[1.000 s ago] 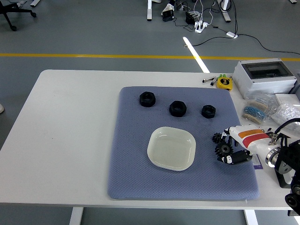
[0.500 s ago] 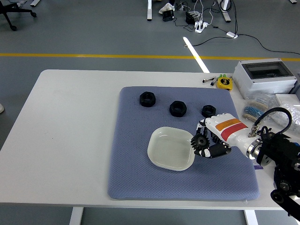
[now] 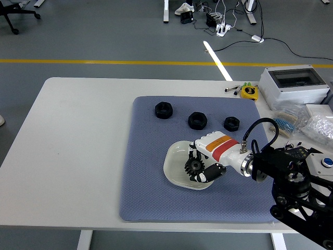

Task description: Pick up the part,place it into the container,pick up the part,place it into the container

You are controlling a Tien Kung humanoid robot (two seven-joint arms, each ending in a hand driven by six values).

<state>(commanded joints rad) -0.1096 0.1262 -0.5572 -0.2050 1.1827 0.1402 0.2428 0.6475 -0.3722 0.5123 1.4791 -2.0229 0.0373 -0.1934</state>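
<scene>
My right hand, white with an orange and red band, reaches in from the right and hangs over the pale square dish on the blue-grey mat. Its fingers are shut on a black gear, held just above the dish's inside. Three black nut-like parts lie in a row at the mat's far side: one on the left, one in the middle, one on the right. The left arm is out of view.
At the table's right stand a grey electrical box, a yellow tape measure and clear bags of small parts. The white table stretches bare to the left of the mat.
The right hand lifted the black gear from the mat's right side and carried it leftward, from beside the dish to over its inside.
</scene>
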